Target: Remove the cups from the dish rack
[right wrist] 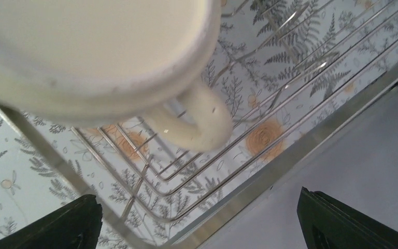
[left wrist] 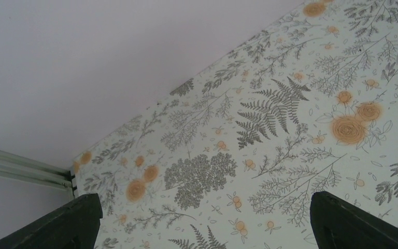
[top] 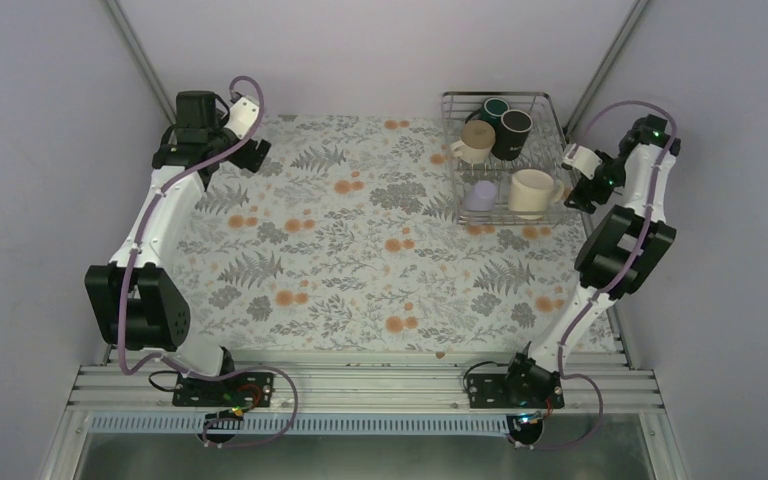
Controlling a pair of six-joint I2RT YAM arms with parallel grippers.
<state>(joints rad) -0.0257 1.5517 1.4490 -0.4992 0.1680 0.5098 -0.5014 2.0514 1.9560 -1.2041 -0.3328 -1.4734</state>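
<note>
The wire dish rack (top: 495,95) stands at the back right of the table. In it are a dark green mug (top: 493,108), a tall black mug (top: 512,133), a cream mug (top: 475,142), a lavender cup (top: 479,195) and a second cream mug (top: 532,192). My right gripper (top: 578,193) hangs open at the rack's right side, close to that second cream mug. In the right wrist view the cream mug (right wrist: 98,52) fills the top, its handle (right wrist: 197,122) over the rack wires (right wrist: 163,179), and the gripper (right wrist: 199,223) holds nothing. My left gripper (top: 247,152) is open at the back left.
A floral cloth (top: 360,250) covers the table. In the left wrist view the left gripper (left wrist: 207,223) hovers over bare cloth (left wrist: 269,129) near the back wall. Plain walls close in both sides; the right wall runs close behind the right arm.
</note>
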